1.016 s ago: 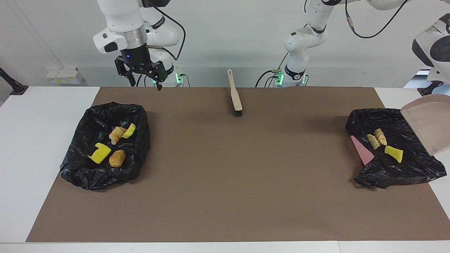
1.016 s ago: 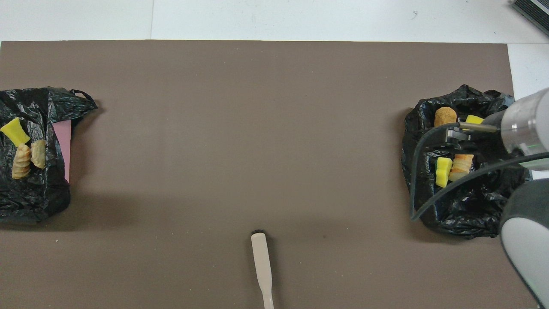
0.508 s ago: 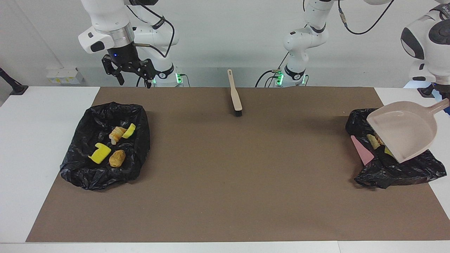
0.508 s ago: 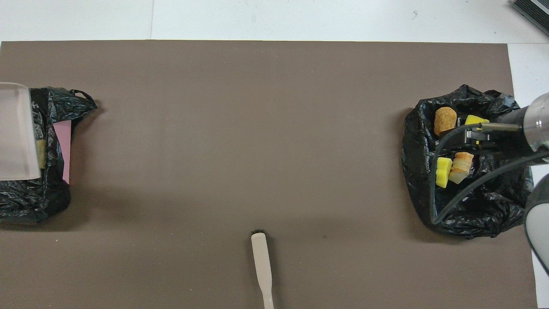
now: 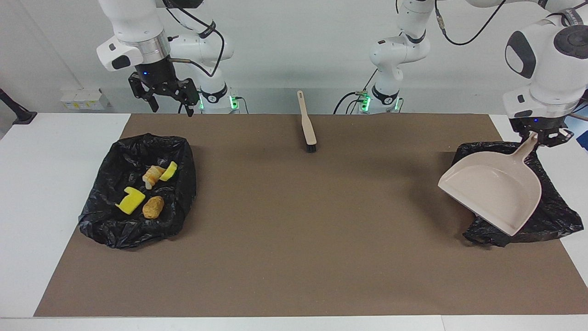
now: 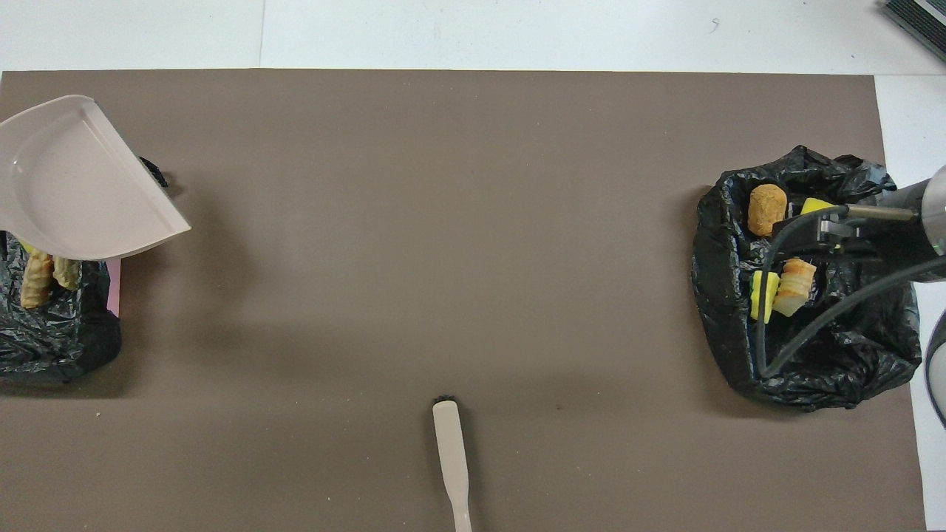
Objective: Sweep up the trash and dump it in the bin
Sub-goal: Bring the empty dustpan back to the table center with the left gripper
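My left gripper (image 5: pixel 538 137) is shut on the handle of the beige dustpan (image 5: pixel 494 191), which hangs tilted over the black-bagged bin (image 5: pixel 558 214) at the left arm's end. The pan (image 6: pixel 81 188) hides most of that bin, and two ridged beige pieces of trash (image 6: pixel 35 275) show beside its edge. My right gripper (image 5: pixel 171 109) is open and empty in the air, near its base and above the other bin (image 5: pixel 138 236). That bin holds a yellow sponge bit (image 5: pixel 131 201), a brown bread piece (image 5: pixel 153 207) and two more scraps (image 5: pixel 158 174).
A brush (image 5: pixel 307 122) with a beige handle and black bristles lies on the brown mat (image 5: pixel 294 230), midway between the arms and close to the robots. A pink sheet (image 6: pixel 113 284) sticks out of the bin at the left arm's end.
The left arm swung the dustpan from tipped up at the table's end to level over its bin, mouth toward the mat. The right gripper moved a little outward, toward its end of the table.
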